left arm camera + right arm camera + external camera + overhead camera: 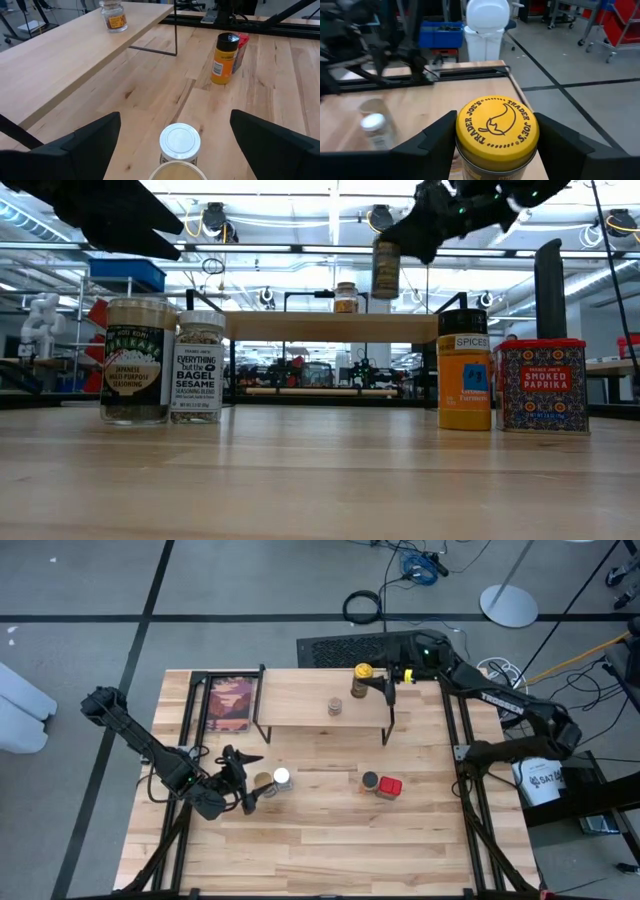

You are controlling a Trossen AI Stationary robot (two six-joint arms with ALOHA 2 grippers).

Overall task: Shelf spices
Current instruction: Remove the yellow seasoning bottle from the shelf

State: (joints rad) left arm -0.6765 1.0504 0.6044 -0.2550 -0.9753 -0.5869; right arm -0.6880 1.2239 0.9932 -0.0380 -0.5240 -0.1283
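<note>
Right wrist view looks at a slant onto the yellow-lidded jar (pixel 497 131): its round lid is bright yellow with a dark printed ring of lettering and a curled emblem in the middle, and a brown jar body shows just under the rim. The right gripper (pixel 496 145) has its fingers (pixel 427 145) closed against both sides of the lid, so the jar is held. In the high view this jar (pixel 361 680) is in the air over the right part of the shelf (pixel 300 700), a narrow light-wood plank on thin black legs standing on the tabletop (pixel 330 830). From the low view the jar (pixel 385 268) hangs under the gripper, and its base is clear of the plank.

A small grey-lidded jar (pixel 334 706) stands on the shelf near its middle, apart from the held one.

On the tabletop in front of the shelf, a dark-lidded orange jar (pixel 464 370) stands just beside a red box (pixel 541 385) labelled smoked paprika. Well to their left stand a tan jar (pixel 138 361) and a white-lidded jar (pixel 198 368), close together.

The left gripper (pixel 245 780) is near that pair, its fingers (pixel 85 145) spread wide and empty, with the white lid between them in the left wrist view.
</note>
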